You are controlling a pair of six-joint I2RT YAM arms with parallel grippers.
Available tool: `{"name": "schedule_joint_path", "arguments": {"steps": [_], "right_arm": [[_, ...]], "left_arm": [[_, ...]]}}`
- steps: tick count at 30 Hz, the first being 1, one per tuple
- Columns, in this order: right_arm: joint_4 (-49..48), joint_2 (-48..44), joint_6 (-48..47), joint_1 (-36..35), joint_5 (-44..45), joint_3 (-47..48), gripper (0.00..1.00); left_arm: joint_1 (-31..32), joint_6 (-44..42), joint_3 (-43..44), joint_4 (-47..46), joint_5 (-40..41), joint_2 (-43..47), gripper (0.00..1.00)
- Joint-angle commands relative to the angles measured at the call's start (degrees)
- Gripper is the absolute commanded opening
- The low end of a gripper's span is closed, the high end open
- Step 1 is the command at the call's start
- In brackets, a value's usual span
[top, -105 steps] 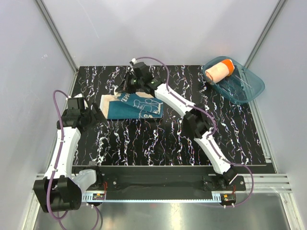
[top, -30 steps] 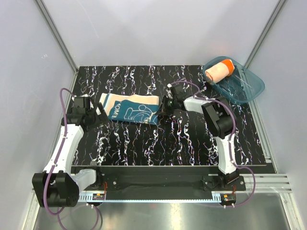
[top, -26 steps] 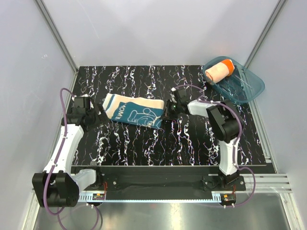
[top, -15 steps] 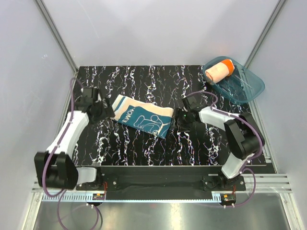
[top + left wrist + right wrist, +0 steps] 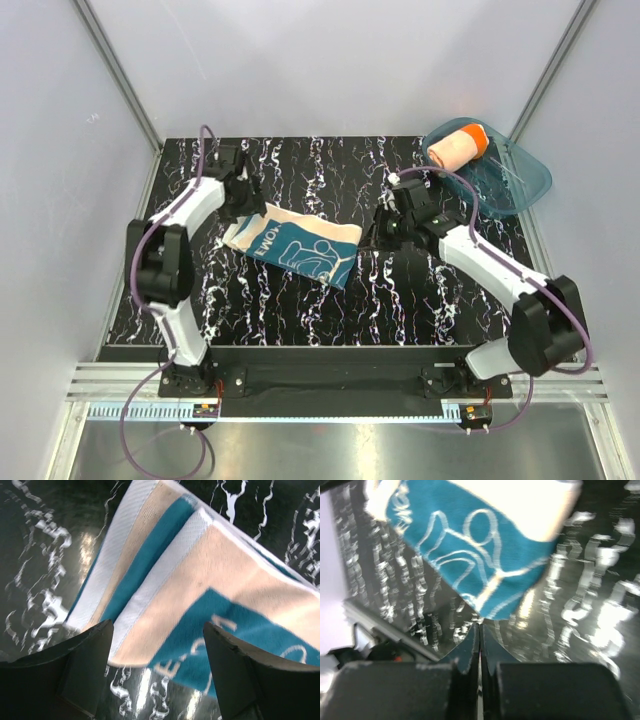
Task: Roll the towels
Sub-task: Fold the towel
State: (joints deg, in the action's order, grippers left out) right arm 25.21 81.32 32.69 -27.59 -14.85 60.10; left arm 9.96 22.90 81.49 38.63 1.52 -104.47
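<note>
The teal-blue towel [image 5: 296,244] lies folded flat in the middle of the table, its cream and white stripes towards the left. My left gripper [image 5: 248,203] hovers open over that striped left end; in the left wrist view its fingers [image 5: 85,665] stand wide on either side of the towel's [image 5: 200,570] near edge, holding nothing. My right gripper [image 5: 383,232] is shut and empty, just right of the towel; the right wrist view shows its tips [image 5: 480,628] pressed together just short of the blue corner [image 5: 485,555]. The orange towel [image 5: 457,147] sits rolled in the tub.
The translucent teal tub [image 5: 510,185] stands at the table's back right corner. Grey walls with metal frame posts enclose the black marbled table [image 5: 330,300] on three sides. A rail runs along its near edge.
The left arm swung from the table's left side to the left end of the towel, its jaws narrowing slightly. The right gripper drew back rightward off the towel and shut. The towel slid slightly right.
</note>
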Motion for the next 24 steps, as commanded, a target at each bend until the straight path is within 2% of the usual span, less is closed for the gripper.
{"name": "schedule_joint_path", "arguments": {"steps": [1,5,14,24], "right_arm": [[-9.38,3.93,3.34,-1.84,-10.10,-1.73,0.00],[-19.38,10.15,6.07,-4.04,-15.37,-4.02,0.00],[-33.19,21.41,14.15,-5.01,-16.87,-12.45,0.00],[-36.37,25.73,15.39,-5.01,-18.19,-15.01,0.00]], "left_arm": [[1.64,-0.48,5.77,-2.16,-1.17,-4.16,0.77],[2.08,-1.10,8.68,-2.33,-1.17,-7.77,0.76],[2.09,-2.41,12.54,-2.42,-0.64,-12.78,0.73],[2.26,-4.00,12.72,-5.23,-2.84,-16.56,0.68]]}}
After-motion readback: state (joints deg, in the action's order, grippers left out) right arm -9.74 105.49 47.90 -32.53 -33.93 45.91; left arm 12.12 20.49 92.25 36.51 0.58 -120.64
